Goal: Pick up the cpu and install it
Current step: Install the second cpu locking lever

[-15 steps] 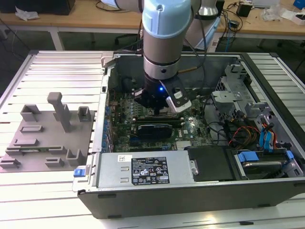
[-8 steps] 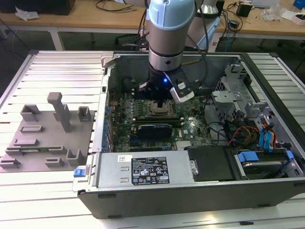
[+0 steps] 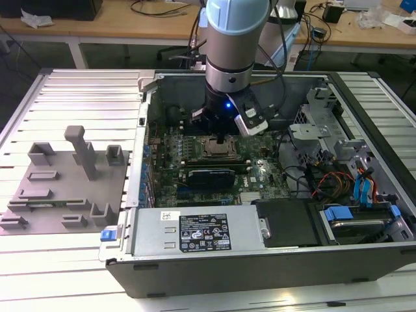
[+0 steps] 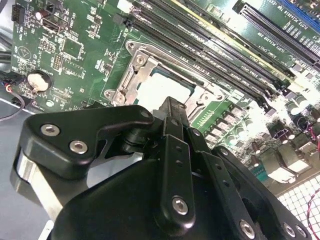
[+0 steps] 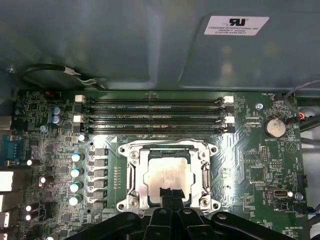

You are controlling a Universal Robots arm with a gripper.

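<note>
The cpu (image 5: 167, 176) is a pale silvery square lying flat inside the socket frame (image 5: 131, 176) on the green motherboard (image 5: 250, 165). In the second wrist view the cpu (image 4: 157, 90) shows within the metal bracket, partly covered by the black fingers (image 4: 172, 112). My gripper (image 5: 171, 193) hovers just over the chip's near edge, its two narrow fingertips pressed together with nothing between them. In the exterior view the gripper (image 3: 222, 138) hangs right above the socket (image 3: 218, 151) inside the open computer case.
Memory slots (image 5: 155, 116) run beside the socket. A long black expansion card (image 3: 211, 175) lies nearer the power supply (image 3: 195, 233). Cables and drive cages (image 3: 338, 169) crowd the exterior view's right. A grey fixture plate (image 3: 62, 188) sits outside the case on the exterior view's left.
</note>
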